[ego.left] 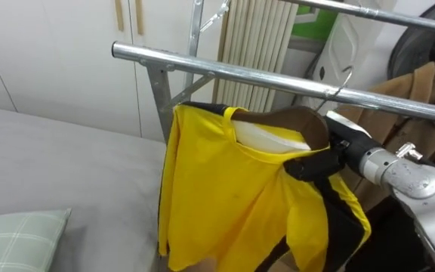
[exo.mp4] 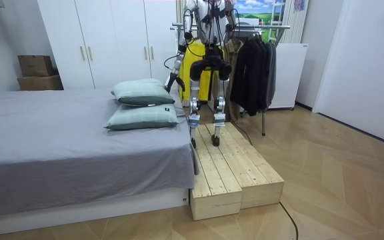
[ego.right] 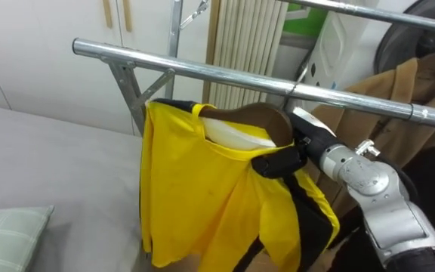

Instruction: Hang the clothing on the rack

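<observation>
**Operator:** Right hand (ego.left: 331, 159) status?

**Manual:** Clenched on the wooden hanger (ego.left: 297, 121), at the 3 o'clock shoulder of the yellow shirt (ego.left: 225, 196). The rail (ego.left: 263, 75) lies at 12 o'clock, just above; hook (ego.left: 343, 81) seating unconfirmed.

Right hand (ego.left: 323, 159) clenched, arm outstretched.

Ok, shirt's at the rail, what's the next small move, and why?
Probably ease the right hand down so the hook settles on the rail before letting go: it grips the yellow shirt at its hanger, the hook sits at the rail, seating unclear.
</observation>
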`<state>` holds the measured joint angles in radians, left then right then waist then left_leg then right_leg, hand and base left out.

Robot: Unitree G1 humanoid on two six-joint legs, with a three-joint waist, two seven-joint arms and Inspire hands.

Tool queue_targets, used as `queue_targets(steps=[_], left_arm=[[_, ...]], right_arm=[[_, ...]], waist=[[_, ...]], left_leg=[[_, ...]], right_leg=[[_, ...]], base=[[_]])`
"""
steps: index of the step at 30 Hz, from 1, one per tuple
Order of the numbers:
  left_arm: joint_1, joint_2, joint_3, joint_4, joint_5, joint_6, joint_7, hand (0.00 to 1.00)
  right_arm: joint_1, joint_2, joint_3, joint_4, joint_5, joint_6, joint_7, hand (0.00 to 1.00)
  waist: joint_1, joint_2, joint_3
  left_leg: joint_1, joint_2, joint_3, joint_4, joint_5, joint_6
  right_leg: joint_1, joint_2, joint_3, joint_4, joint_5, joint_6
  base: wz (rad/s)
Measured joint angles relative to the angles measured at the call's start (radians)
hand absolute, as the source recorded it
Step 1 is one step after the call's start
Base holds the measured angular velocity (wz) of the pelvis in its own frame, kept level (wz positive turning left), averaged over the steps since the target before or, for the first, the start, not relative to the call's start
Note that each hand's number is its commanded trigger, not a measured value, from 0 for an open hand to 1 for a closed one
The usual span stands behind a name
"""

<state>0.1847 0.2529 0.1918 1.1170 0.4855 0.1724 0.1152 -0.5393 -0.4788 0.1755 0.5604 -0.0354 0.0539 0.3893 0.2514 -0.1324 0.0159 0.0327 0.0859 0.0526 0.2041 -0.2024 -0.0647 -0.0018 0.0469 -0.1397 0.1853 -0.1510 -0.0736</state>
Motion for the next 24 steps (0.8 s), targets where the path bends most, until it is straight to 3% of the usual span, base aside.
queue_targets(steps=[6,10,24], left_arm=[[0.001,0.0,0.0,0.0,0.0,0.0,0.0,0.0],[0.001,-0.001,0.0,0.002,-0.002,-0.003,0.0,0.0],[0.002,-0.007,-0.002,0.003,-0.002,-0.012,0.0,0.0]], right_arm=[[0.0,0.001,0.0,0.066,0.02,-0.002,0.001,1.0],[0.0,0.001,-0.003,0.131,0.042,-0.054,-0.006,1.0],[-0.005,0.001,-0.003,0.224,0.109,-0.119,-0.03,1.0]], waist=[[0.0,0.001,0.001],[-0.001,0.006,0.0039],[-0.001,0.011,0.0065]], left_leg=[[0.003,0.0,0.0,0.0,0.0,0.0],[0.01,-0.001,-0.002,0.0,0.0,0.0],[0.016,-0.01,-0.016,-0.002,0.001,-0.001]], right_leg=[[0.002,0.0,0.001,-0.001,0.0,0.0],[0.01,0.0,-0.001,-0.002,0.0,0.0],[0.023,-0.009,-0.013,-0.015,-0.002,0.005]], base=[[-0.01],[0.0],[0.02]])
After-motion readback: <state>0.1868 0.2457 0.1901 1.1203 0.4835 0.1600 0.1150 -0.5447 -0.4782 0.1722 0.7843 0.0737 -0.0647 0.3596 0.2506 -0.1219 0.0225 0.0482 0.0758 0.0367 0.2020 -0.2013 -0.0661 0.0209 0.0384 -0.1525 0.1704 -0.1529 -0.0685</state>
